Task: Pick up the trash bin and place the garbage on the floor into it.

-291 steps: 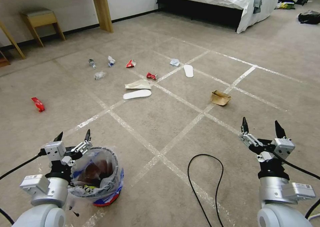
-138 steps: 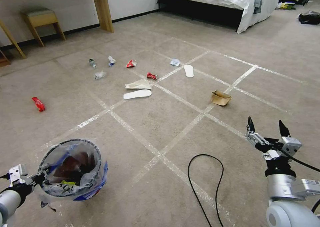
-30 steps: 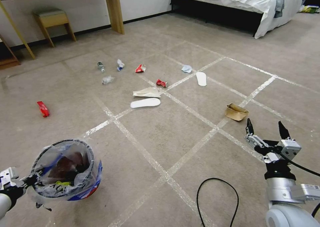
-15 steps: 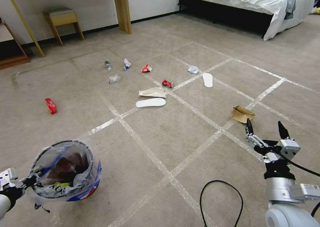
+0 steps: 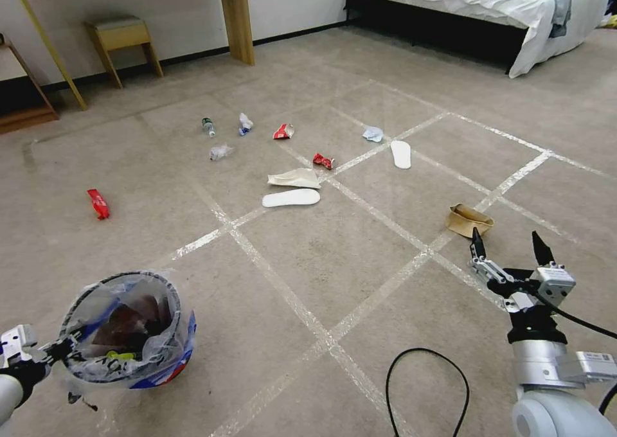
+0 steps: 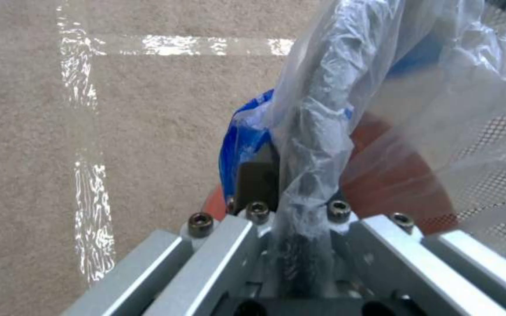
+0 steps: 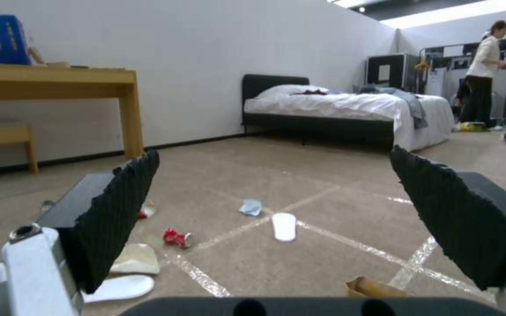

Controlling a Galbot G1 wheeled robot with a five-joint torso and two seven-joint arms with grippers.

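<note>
Plastic-lined trash bin (image 5: 128, 334) holding litter, rim pinched by left claw (image 5: 56, 348), right claw (image 5: 506, 252) spread empty.

The trash bin (image 5: 128, 334) hangs at near left, the garbage (image 5: 290, 197) scattered ahead on the floor (image 5: 360, 244).

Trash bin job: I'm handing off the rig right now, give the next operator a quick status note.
Left gripper is shut on the rim of the trash bin, holding it low at the robot's left.
Right gripper is open and empty, just short of the brown paper bag.
Done: bin picked up, some trash already inside.
Left: all the garbage on the floor, including the white insoles, red wrapper and small bottle.
</note>
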